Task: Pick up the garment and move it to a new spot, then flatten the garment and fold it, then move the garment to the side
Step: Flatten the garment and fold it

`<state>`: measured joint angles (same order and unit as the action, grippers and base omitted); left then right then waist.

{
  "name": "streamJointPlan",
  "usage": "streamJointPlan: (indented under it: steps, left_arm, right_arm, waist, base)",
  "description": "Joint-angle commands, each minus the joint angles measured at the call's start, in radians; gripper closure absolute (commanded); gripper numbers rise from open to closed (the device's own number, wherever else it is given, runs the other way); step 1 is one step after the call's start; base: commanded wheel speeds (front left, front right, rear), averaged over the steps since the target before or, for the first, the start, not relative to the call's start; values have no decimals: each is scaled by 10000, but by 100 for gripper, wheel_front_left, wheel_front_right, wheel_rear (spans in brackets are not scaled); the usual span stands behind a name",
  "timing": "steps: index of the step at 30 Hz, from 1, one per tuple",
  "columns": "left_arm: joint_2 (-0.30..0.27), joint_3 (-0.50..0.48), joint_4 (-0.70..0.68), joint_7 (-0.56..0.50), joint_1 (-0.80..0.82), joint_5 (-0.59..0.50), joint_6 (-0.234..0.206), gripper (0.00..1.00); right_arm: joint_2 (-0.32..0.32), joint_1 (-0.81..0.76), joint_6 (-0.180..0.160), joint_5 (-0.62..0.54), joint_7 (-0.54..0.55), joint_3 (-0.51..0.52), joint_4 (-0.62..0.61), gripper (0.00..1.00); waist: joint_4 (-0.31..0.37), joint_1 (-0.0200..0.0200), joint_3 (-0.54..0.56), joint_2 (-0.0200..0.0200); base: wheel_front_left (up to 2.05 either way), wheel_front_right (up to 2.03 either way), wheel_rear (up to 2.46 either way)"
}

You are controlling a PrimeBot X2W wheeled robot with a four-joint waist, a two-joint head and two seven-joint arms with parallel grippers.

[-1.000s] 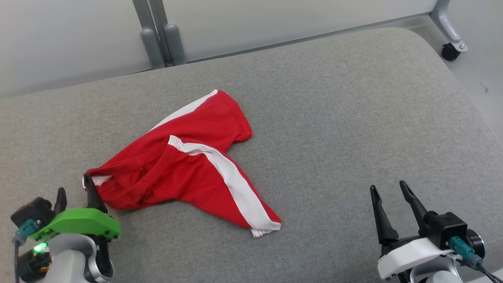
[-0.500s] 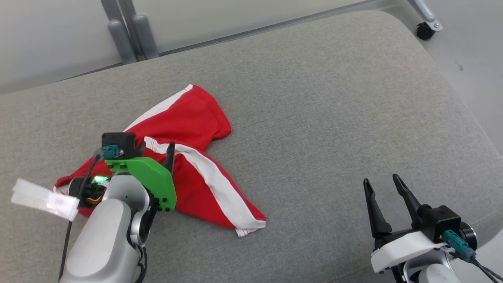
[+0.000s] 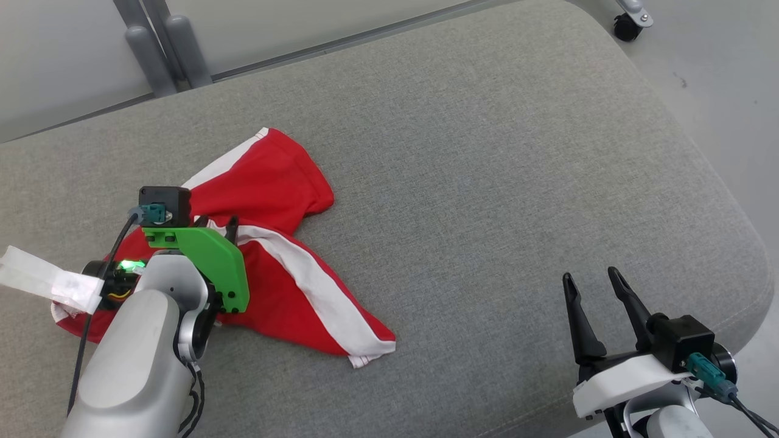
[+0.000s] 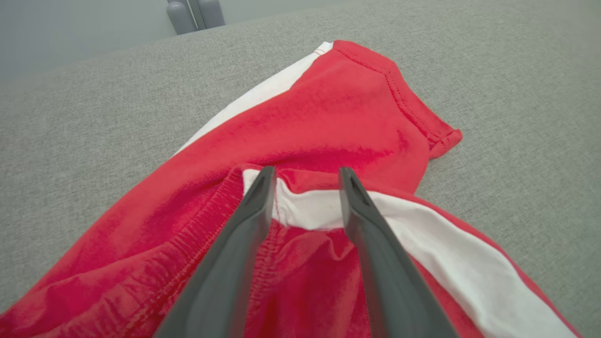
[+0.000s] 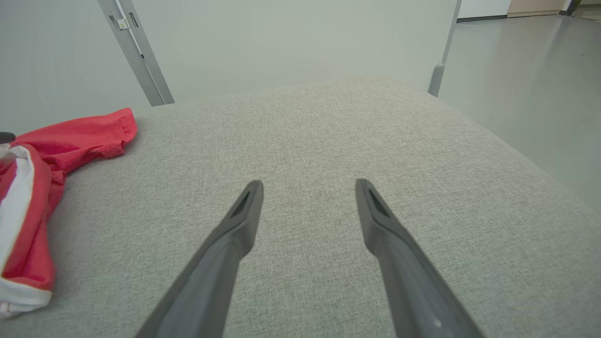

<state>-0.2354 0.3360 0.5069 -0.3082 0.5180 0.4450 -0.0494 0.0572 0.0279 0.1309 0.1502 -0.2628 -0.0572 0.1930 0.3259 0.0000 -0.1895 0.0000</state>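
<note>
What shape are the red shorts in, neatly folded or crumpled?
Crumpled: the red shorts lie bunched on the grey cushion, legs splayed apart, waistband puckered.

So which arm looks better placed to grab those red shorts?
The left. The left gripper is down on the red shorts, its fingers standing either side of the white stripe. The right gripper hangs open over bare grey cushion, well away from the cloth.
</note>
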Motion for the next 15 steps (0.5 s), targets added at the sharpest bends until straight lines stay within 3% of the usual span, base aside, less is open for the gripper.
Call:
streamJointPlan:
  steps: [1,2,9,15]
  left_arm:
    - [-145,-19,16,48,107,-55,-85,27]
    - [-148,-18,15,67,110,-51,-113,18]
    - [-274,44,-10,-158,4,3,-159,17]
    - [-206,77,243,-458,-124,280,-7,34]
  right_arm:
    - [-17,118,-3,41,-31,22,11,0]
    - [-19,126,-3,39,-31,30,11,0]
    - [-25,114,-3,-47,-31,75,15,0]
    - [-31,199,-3,-56,-31,8,18,0]
  waist:
    - [-30,0,7,0]
    - [-48,0,12,0]
    - [-179,0,64,0]
    - [-162,0,17,0]
  base:
    - [0,0,0]
    - [0,0,0]
    - [0,0,0]
    - [0,0,0]
